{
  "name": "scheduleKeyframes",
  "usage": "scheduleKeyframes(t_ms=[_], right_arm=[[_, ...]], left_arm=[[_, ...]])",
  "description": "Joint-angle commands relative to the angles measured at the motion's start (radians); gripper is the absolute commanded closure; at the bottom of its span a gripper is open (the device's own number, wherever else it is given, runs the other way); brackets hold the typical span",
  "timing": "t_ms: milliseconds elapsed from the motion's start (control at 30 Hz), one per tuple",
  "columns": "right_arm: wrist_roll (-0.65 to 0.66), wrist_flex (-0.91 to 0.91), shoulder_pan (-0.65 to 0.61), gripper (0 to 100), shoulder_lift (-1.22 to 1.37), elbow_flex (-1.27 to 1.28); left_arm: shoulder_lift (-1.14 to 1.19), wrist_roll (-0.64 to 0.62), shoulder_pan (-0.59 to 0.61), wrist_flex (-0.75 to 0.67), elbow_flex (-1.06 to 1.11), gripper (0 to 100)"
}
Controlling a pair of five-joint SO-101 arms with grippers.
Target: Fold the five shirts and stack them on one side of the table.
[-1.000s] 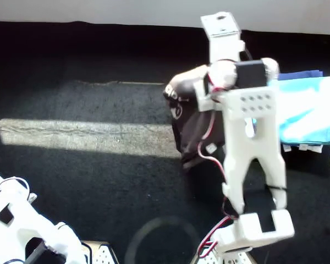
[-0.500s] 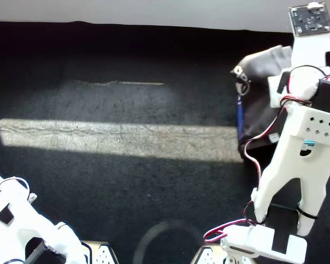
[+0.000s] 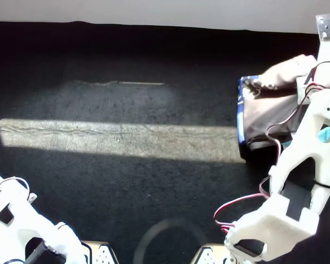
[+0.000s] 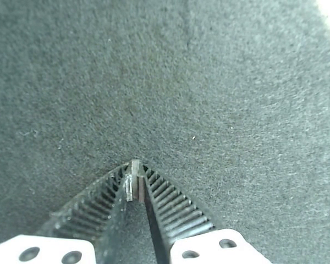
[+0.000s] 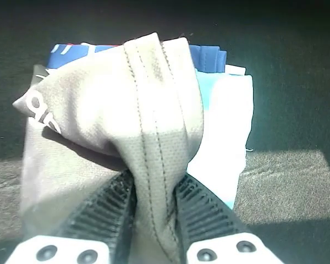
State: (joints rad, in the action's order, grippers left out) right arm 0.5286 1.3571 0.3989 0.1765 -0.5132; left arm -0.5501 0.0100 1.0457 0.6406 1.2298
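Observation:
My right gripper (image 5: 154,190) is shut on a bunched fold of a grey shirt (image 5: 115,110). The shirt drapes over a stack of folded shirts at the table's right side. Under it, a blue shirt (image 5: 206,55) and a pale turquoise one (image 5: 225,126) stick out. From above, the grey shirt (image 3: 264,110) lies beside the right arm (image 3: 313,143), with the blue shirt's edge (image 3: 241,110) along its left side. My left gripper (image 4: 133,179) is shut on nothing, just above bare dark felt. The left arm (image 3: 22,231) sits at the near left corner.
The table (image 3: 126,181) is covered in dark felt with a bright strip of sunlight (image 3: 115,137) across its middle. A pale wall runs along the far edge. The arm bases (image 3: 99,253) stand at the near edge.
The right arm has swung from the table's middle to its right side, carrying the grey shirt onto the stack. The left arm has not moved.

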Motion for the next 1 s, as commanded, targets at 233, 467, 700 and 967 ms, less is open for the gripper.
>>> scheduleKeyframes(t_ms=[233,467,700,967], right_arm=[[0.018,-0.165,0.079,99.2,0.136,-0.013],[0.015,-0.205,0.077,95.9,0.137,-0.002],[0.014,-0.171,0.085,81.5,0.133,-0.010],[-0.074,-0.177,0.087,81.5,0.130,-0.068]], left_arm=[[-0.005,-0.003,-0.019,-0.011,-0.002,99],[-0.005,-0.003,-0.019,-0.011,-0.002,99],[-0.005,-0.003,-0.019,-0.011,-0.002,99],[-0.005,-0.003,-0.019,-0.011,-0.002,99]])
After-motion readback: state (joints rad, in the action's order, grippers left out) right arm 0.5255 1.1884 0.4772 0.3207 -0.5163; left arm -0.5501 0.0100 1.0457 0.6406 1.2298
